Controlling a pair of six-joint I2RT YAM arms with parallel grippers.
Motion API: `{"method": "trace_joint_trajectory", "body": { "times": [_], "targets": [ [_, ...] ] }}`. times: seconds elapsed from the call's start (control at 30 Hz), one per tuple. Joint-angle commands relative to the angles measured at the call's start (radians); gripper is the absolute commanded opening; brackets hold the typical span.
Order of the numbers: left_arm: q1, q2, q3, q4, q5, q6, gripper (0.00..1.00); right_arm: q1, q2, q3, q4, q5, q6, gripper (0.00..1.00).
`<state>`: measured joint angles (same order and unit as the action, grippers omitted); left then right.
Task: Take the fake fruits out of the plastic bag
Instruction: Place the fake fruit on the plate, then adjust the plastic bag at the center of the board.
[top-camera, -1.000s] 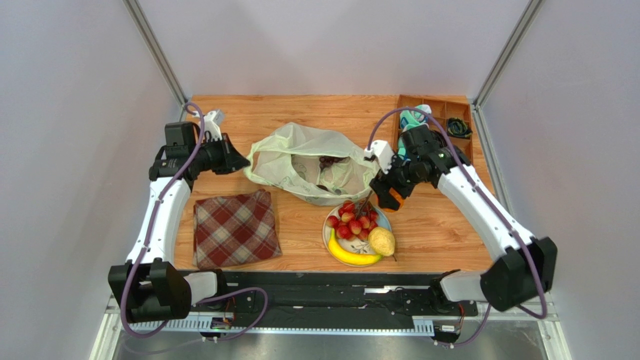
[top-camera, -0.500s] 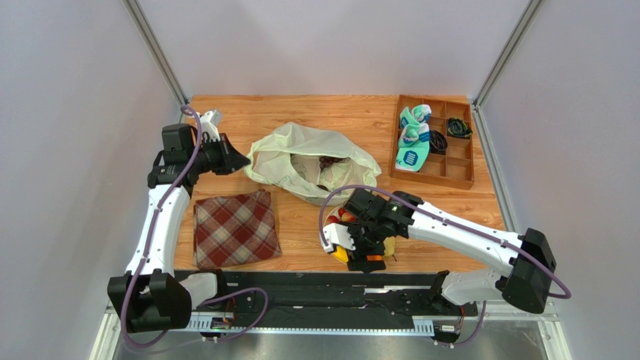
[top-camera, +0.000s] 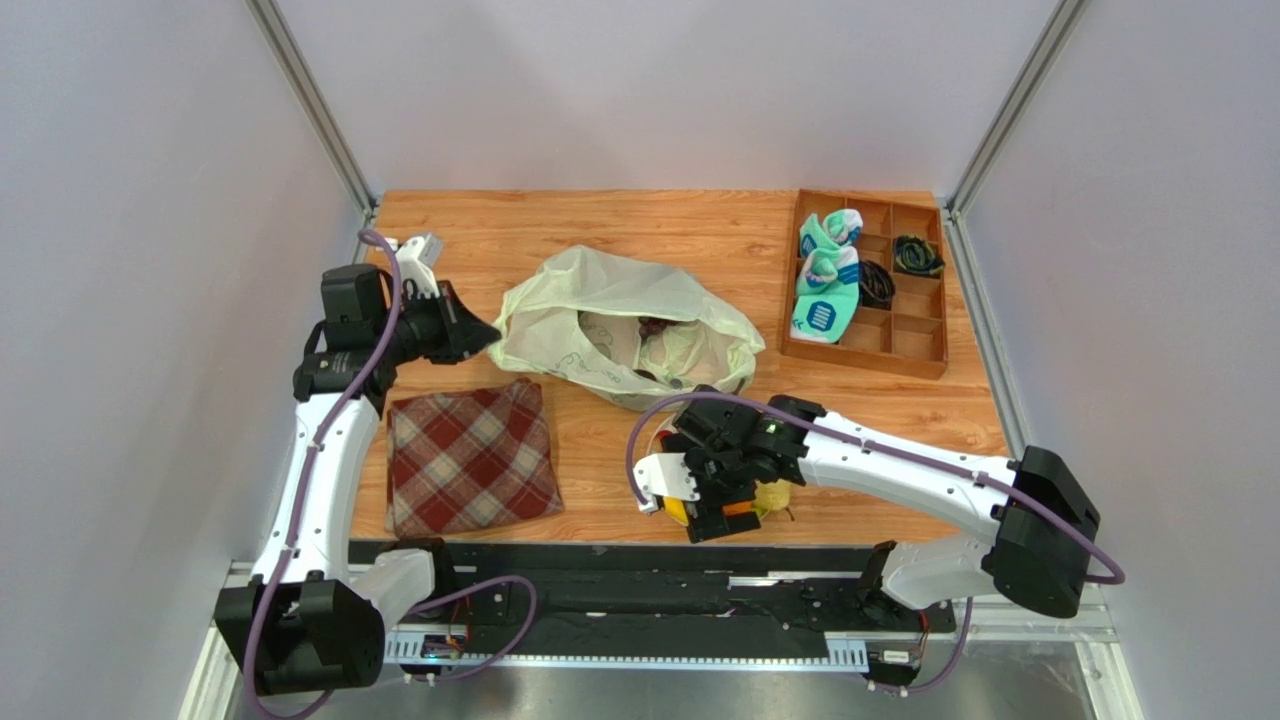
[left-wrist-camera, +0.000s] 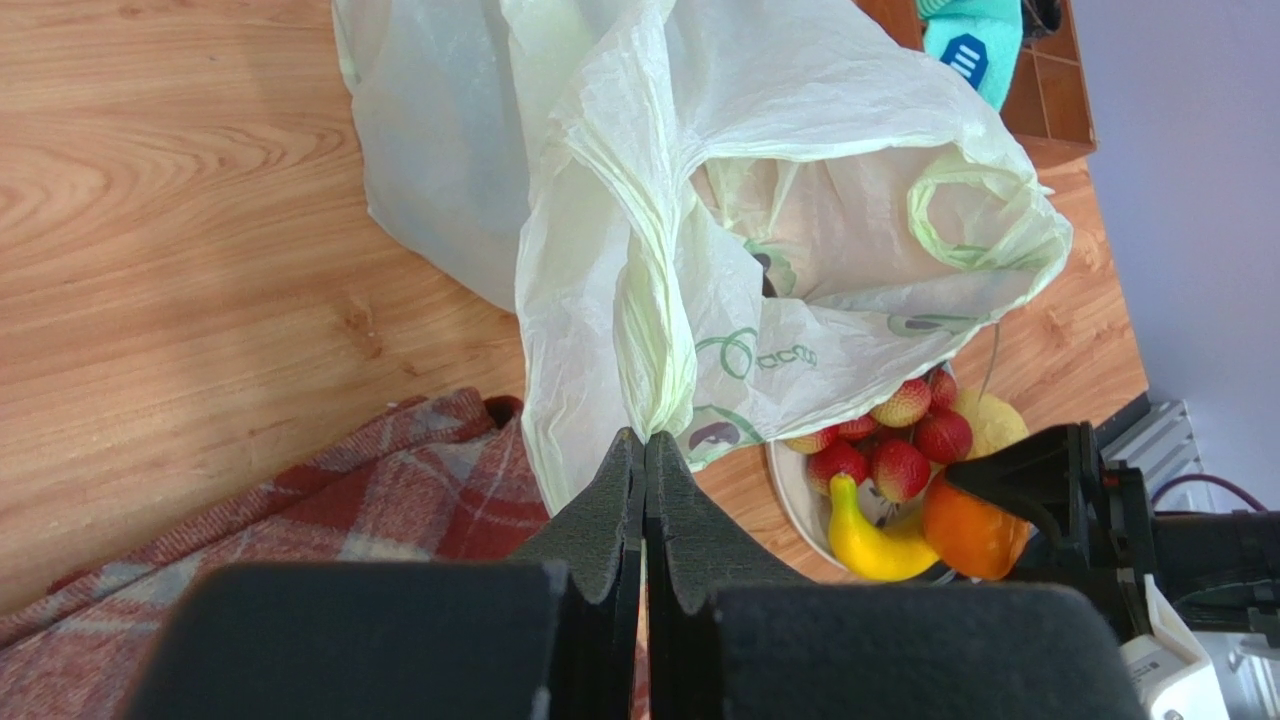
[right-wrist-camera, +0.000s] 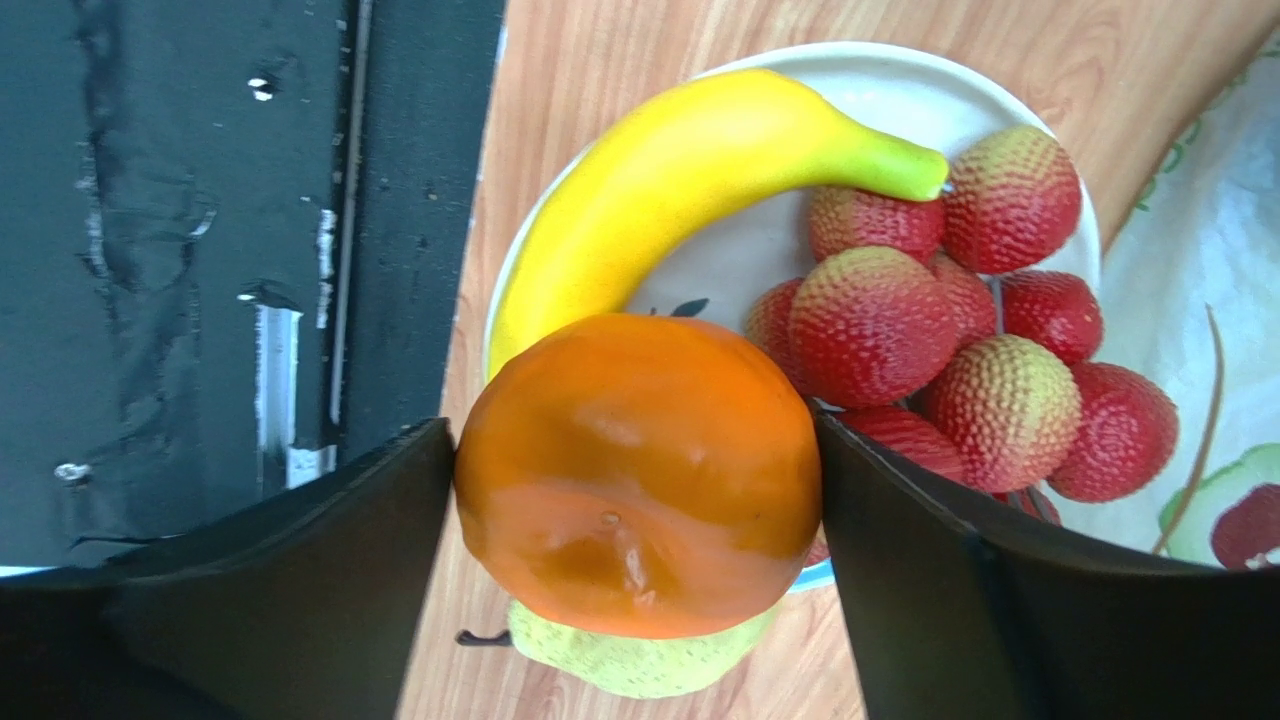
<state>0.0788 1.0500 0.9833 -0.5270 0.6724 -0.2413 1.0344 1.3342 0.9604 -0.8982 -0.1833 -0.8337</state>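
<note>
The pale cream-green plastic bag (top-camera: 624, 338) lies open at mid-table; a dark purple grape bunch (top-camera: 657, 323) shows inside. My left gripper (top-camera: 484, 326) is shut on a gathered fold of the bag's left edge (left-wrist-camera: 649, 383). My right gripper (top-camera: 723, 504) is opening around the orange (right-wrist-camera: 639, 473) just over the near rim of the white plate (right-wrist-camera: 962, 90). On the plate lie the yellow banana (right-wrist-camera: 691, 165) and the red lychee bunch (right-wrist-camera: 932, 330). The yellowish pear (right-wrist-camera: 631, 660) lies under the orange, at the plate's edge.
A red plaid cloth (top-camera: 469, 455) lies at the near left, right beside my left fingers. A wooden compartment tray (top-camera: 866, 359) with socks and dark bands stands at the far right. The black base rail runs just past the plate's near edge.
My right arm has swung from beside the bag's mouth down to the plate at the near edge, with the orange in its jaws. My left gripper has kept its hold on the bag.
</note>
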Motion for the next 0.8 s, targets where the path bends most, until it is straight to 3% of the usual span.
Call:
{"method": "trace_joint_trajectory", "body": {
  "times": [0.0,0.2,0.37,0.53,0.6,0.7,0.73,0.77],
  "targets": [
    [-0.001,0.001,0.011,0.045,0.013,-0.015,0.0,0.01,-0.015,-0.028,0.045,0.047,-0.016,1.0],
    [-0.001,0.028,0.032,0.045,0.027,-0.019,0.0,0.012,-0.053,0.081,-0.06,0.027,0.054,1.0],
    [-0.001,0.03,0.034,0.027,0.026,-0.012,0.0,0.007,-0.079,0.331,-0.165,-0.004,0.105,1.0],
    [-0.001,0.015,0.029,-0.007,0.039,-0.004,0.0,-0.08,-0.023,0.431,-0.021,0.053,0.191,0.99],
    [-0.001,0.001,0.029,-0.025,0.061,0.003,0.0,-0.173,0.037,0.492,0.022,0.007,0.203,0.93],
    [-0.001,-0.005,0.046,-0.057,0.093,0.02,0.0,-0.269,0.23,0.653,0.004,-0.041,0.205,0.7],
    [-0.002,-0.001,0.057,-0.07,0.108,0.026,0.0,-0.287,0.273,0.688,-0.001,-0.048,0.19,0.59],
    [-0.001,0.016,0.07,-0.086,0.124,0.034,0.0,-0.322,0.357,0.721,-0.004,-0.065,0.182,0.55]
  ]
}}
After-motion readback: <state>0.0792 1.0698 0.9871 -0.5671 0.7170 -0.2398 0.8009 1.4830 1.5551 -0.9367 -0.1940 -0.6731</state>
